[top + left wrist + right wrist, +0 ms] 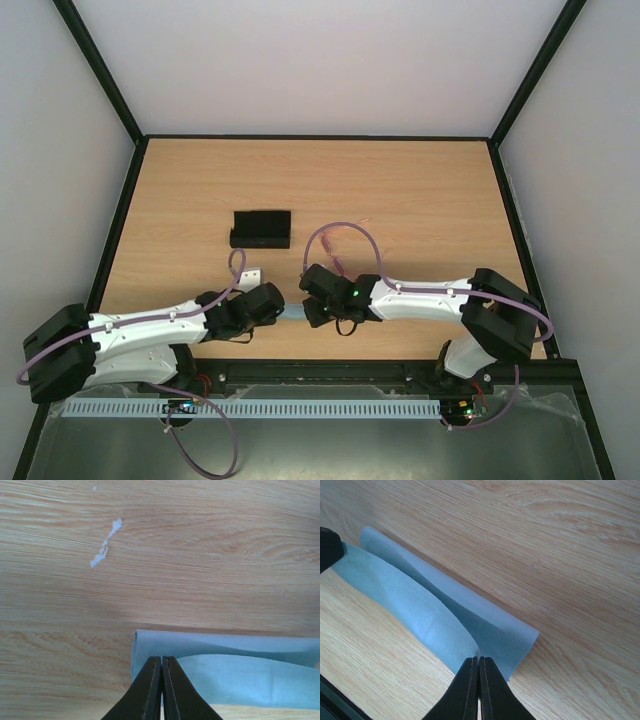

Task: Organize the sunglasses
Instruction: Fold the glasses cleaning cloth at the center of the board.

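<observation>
The left gripper (161, 658) and right gripper (479, 659) have jaws together, each pinching one end of the cloth (435, 615). The sunglasses (342, 250), hard to make out, seem to lie on the table (420, 200) just beyond the right gripper.

Right claw (479, 669): both black fingers pressed together with no gap, tips meeting on the near end of the cloth (420, 605), apparently pinching its edge. The cloth is light blue, folded lengthwise into a long loose band with one layer curling over the other. It lies diagonally on the tabletop (560, 555), running from the claw tips up toward the upper left. Its far end meets a black part (327, 547) at the left edge of the frame, which is cut off and not identifiable. Tabletop: pale wood grain, with a dark strip (335, 702) along the bottom-left corner.
</observation>
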